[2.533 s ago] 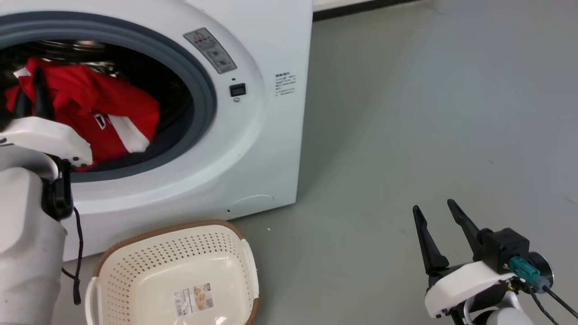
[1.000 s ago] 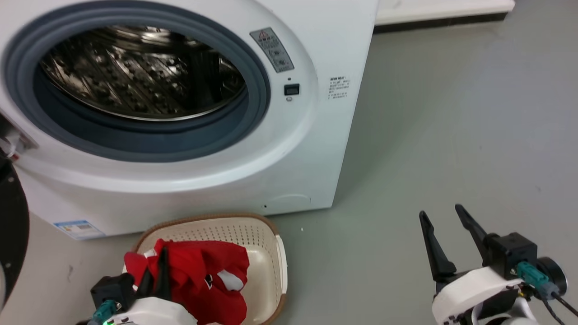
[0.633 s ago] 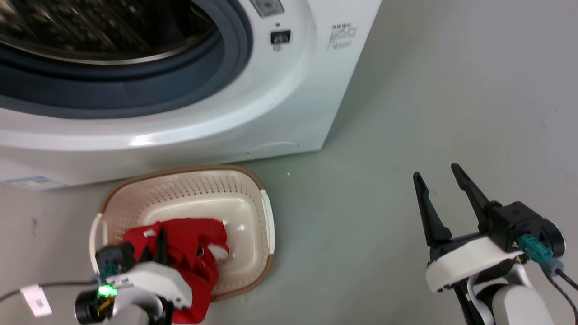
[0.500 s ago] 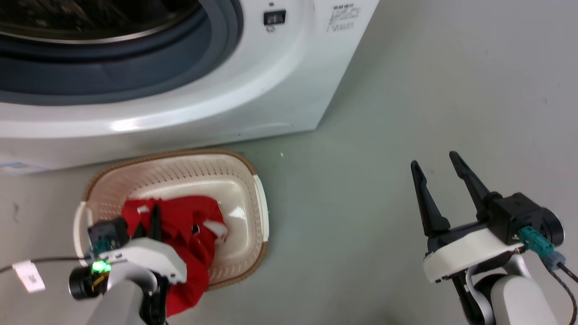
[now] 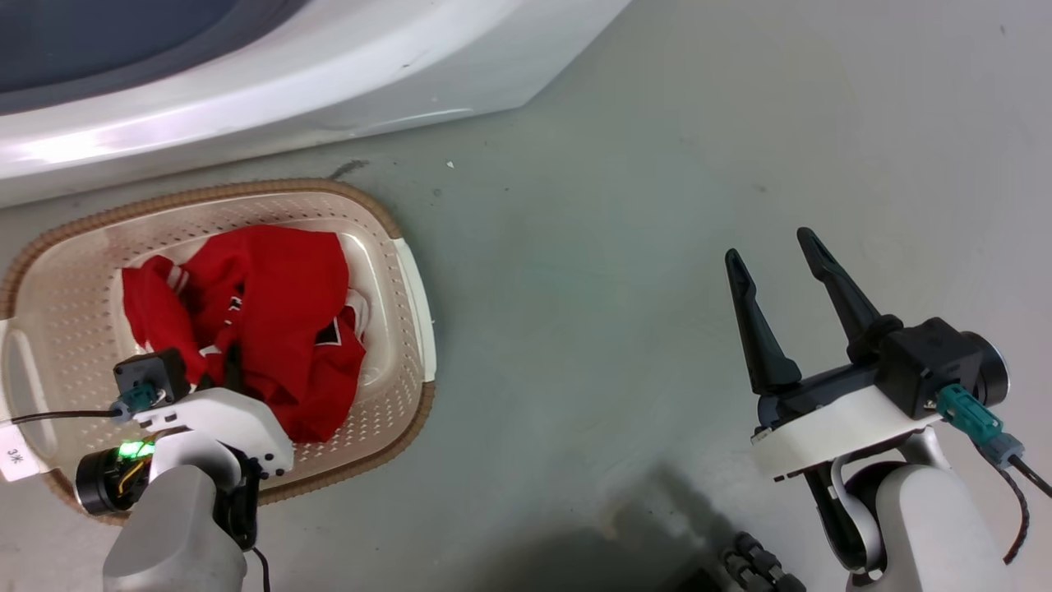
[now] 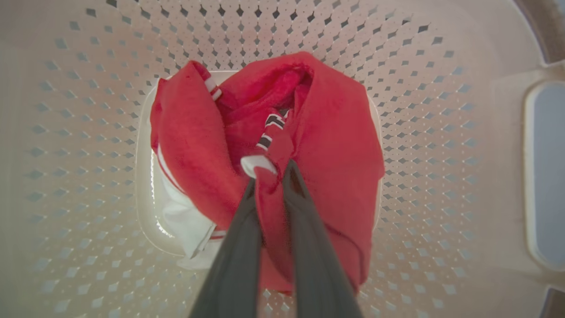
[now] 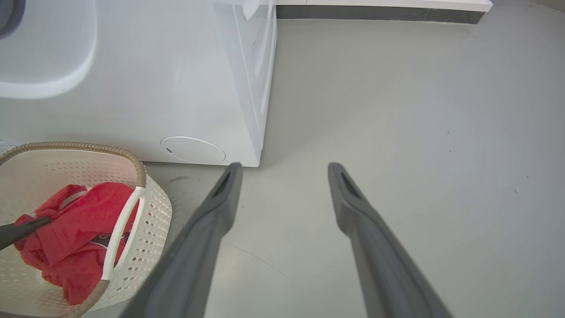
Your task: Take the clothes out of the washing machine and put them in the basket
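The clothes, a bright red garment with white stripes, lie bunched inside the cream basket on the floor, just in front of the white washing machine. My left gripper reaches down into the basket. In the left wrist view, the left gripper is shut on a raised fold of the clothes, above the perforated basket wall. My right gripper hovers open over bare floor to the right, holding nothing. The right wrist view shows the right gripper, the basket, the clothes and the washing machine.
Grey floor stretches to the right of the basket and the machine. A dark baseboard runs along the far wall. A black ribbed cable lies at the head view's bottom edge. A white tag hangs on my left arm's cable.
The head camera has tilted down, so the machine has slid up partly out of the picture. My left gripper has lowered the clothes from the machine's drum into the basket. The right gripper stays open.
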